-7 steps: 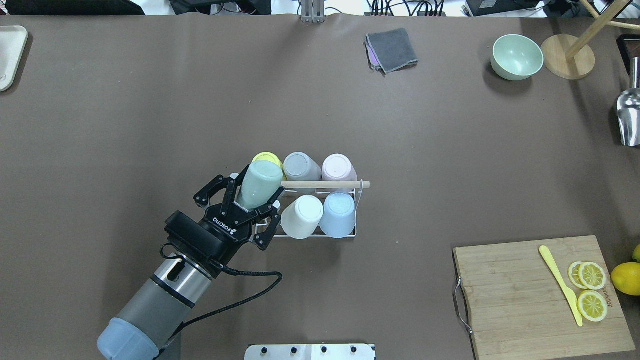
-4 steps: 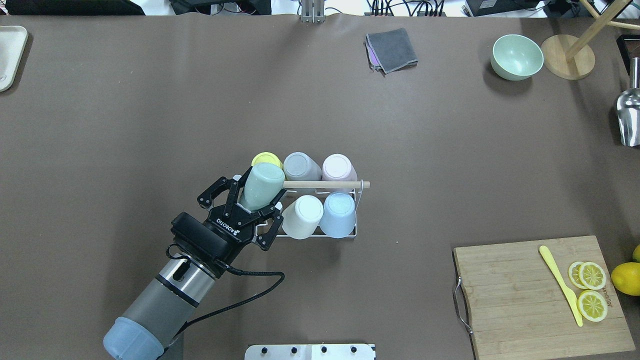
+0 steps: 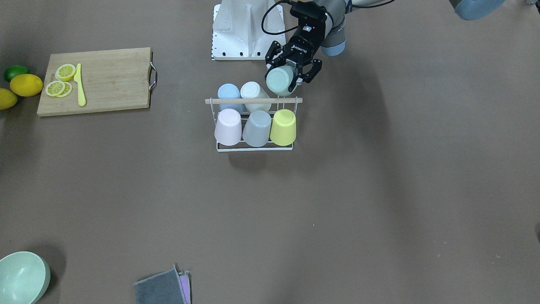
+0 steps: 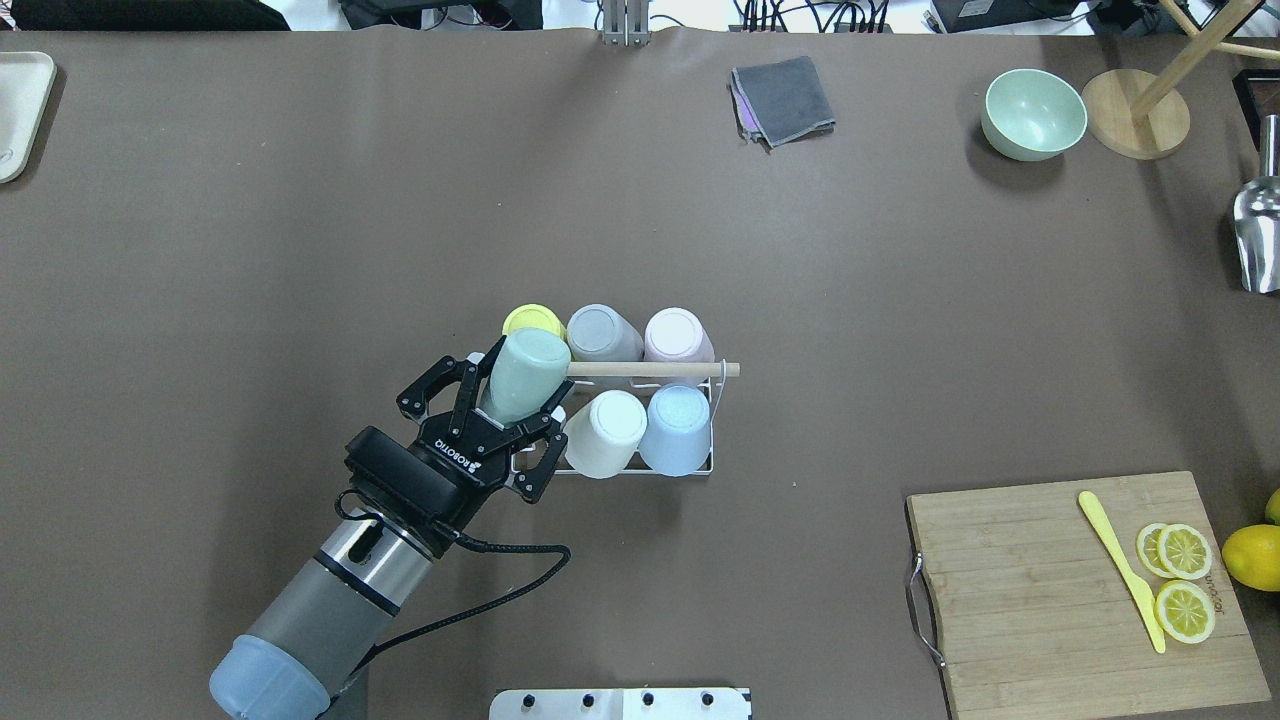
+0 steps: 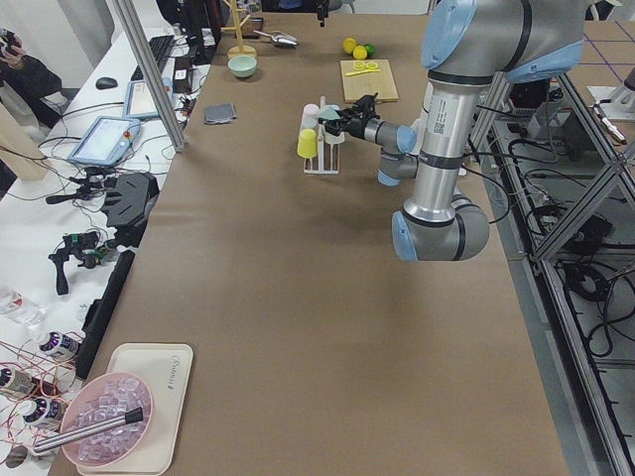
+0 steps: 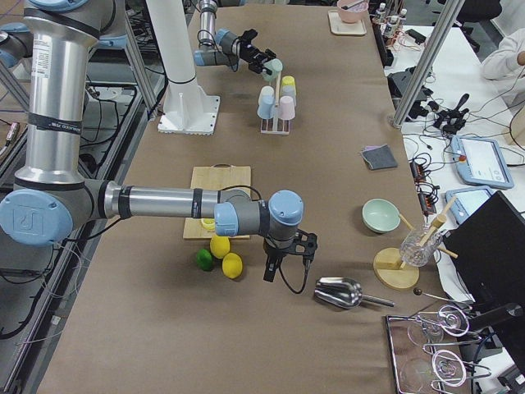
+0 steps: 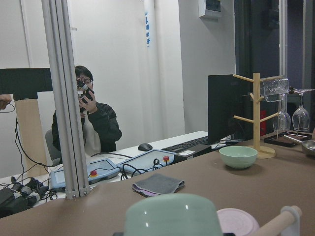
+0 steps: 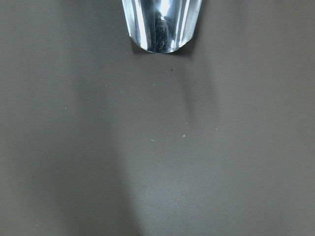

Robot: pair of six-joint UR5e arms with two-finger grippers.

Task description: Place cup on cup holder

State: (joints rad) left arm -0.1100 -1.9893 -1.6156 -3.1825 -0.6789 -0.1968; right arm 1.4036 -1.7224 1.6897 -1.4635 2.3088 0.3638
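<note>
The cup holder [image 4: 700, 466] is a white wire rack with a wooden rod [image 4: 655, 369] across its top, near the middle of the table. Yellow, grey and pink cups sit upside down on its far row. White and light blue cups sit on the near row. My left gripper [image 4: 515, 392] is shut on a mint green cup [image 4: 527, 368], held tilted and bottom-up over the near row's left end, beside the white cup. The same cup [image 3: 279, 81] shows in the front view. My right gripper [image 6: 283, 261] hangs low by the lemons; it is open.
A cutting board [image 4: 1030, 590] with lemon slices and a yellow knife lies at the near right. A green bowl [image 4: 1033, 113], a wooden stand base [image 4: 1135, 125], a metal scoop [image 4: 1258, 230] and a grey cloth [image 4: 783, 98] lie at the far side. A person sits behind the table.
My left gripper has shifted slightly with the mint cup still in it, and more of the yellow cup behind it now shows. My right gripper has turned and shifted a little and opened wider. Nothing else has moved.
</note>
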